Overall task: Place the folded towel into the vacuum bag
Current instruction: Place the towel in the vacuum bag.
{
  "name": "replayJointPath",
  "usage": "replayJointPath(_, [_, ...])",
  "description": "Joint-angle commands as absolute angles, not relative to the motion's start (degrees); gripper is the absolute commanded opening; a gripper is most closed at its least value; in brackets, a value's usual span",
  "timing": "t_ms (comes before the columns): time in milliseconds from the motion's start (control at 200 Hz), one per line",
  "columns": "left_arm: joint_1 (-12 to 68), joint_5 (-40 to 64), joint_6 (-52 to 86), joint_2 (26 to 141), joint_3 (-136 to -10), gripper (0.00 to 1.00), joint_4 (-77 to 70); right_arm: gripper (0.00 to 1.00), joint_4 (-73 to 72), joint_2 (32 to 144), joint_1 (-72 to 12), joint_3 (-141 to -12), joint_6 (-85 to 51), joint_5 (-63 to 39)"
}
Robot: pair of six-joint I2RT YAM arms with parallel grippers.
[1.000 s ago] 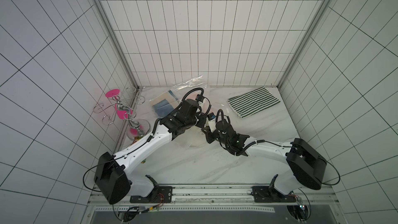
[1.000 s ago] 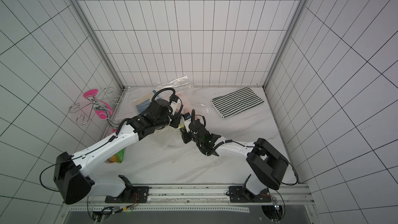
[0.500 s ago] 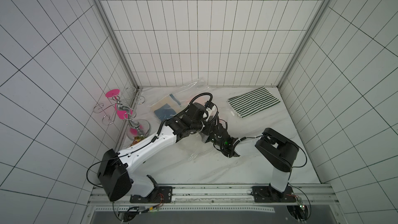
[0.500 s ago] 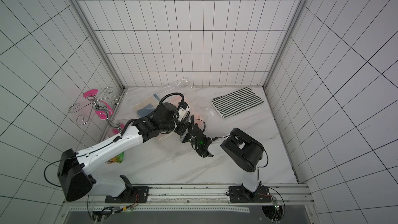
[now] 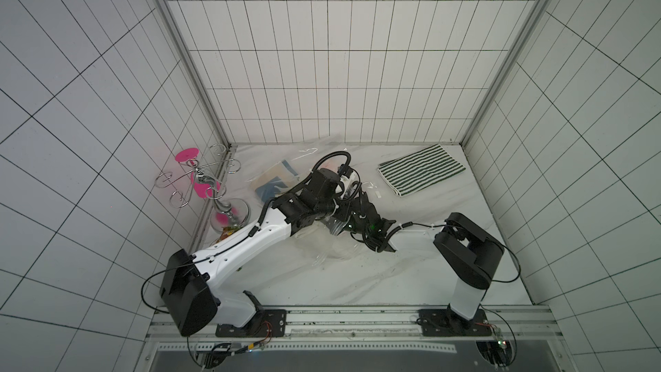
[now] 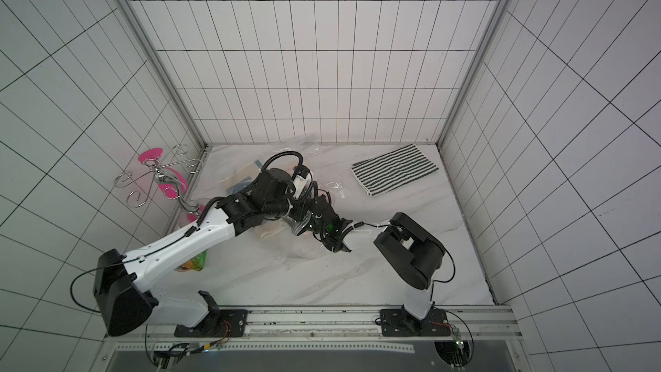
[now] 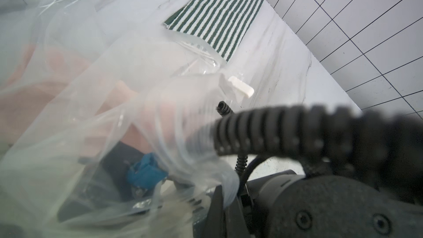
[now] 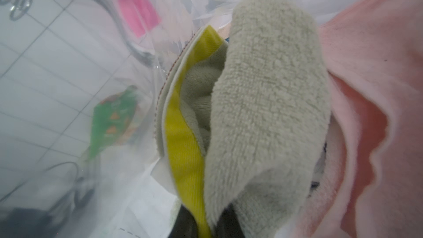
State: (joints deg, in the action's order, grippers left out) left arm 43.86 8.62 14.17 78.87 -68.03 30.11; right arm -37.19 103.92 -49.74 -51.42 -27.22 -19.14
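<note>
The vacuum bag point(image 5: 307, 153) is crinkly clear plastic lying from the back left to the middle of the table, also seen in the other top view point(image 6: 286, 250). My left gripper point(image 7: 219, 202) is shut on a fold of the bag's plastic point(image 7: 91, 88). My right gripper point(image 8: 206, 223) is shut on the folded towel point(image 8: 263, 99), grey-green terry with a yellow edge. The gripper reaches leftward inside the bag. A cream strip of this towel point(image 6: 270, 233) shows under the left arm. In both top views the left wrist hides the right fingers.
A pink towel point(image 8: 377, 88) and blue-beige cloths point(image 5: 273, 182) lie in the bag. A green-and-white striped towel point(image 5: 422, 169) lies at the back right. A wire stand with pink discs point(image 5: 200, 180) and a green packet point(image 6: 195, 263) are by the left wall.
The right arm has folded back at the elbow while its gripper pushed left, deeper into the bag, with the towel. The left wrist shifted slightly right, holding the plastic.
</note>
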Motion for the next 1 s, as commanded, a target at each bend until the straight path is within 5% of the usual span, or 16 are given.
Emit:
replayJointPath(0, [44.9, 11.7, 12.9, 78.0, -69.1, 0.00, 28.7, 0.00, -34.3, 109.8, -48.6, -57.7, -24.6, -31.0])
replayJointPath(235, [44.8, 13.0, 13.7, 76.7, -66.9, 0.00, 28.1, 0.00, -30.5, 115.2, -47.7, -56.3, -28.1, -26.7])
replayJointPath(495, [45.3, 15.6, 13.8, 78.4, -67.8, 0.00, 28.2, 0.00, -26.2, 106.7, -48.5, -58.7, -23.9, -26.0])
replayJointPath(745, [45.7, 18.5, 14.4, 76.9, -66.5, 0.00, 27.1, 0.00, -39.2, 102.5, -48.1, -58.5, -26.3, -28.5])
replayJointPath(995, [45.7, 18.1, 13.6, 75.8, -66.0, 0.00, 27.4, 0.00, -31.6, 114.9, -47.7, -61.3, -29.4, -34.9])
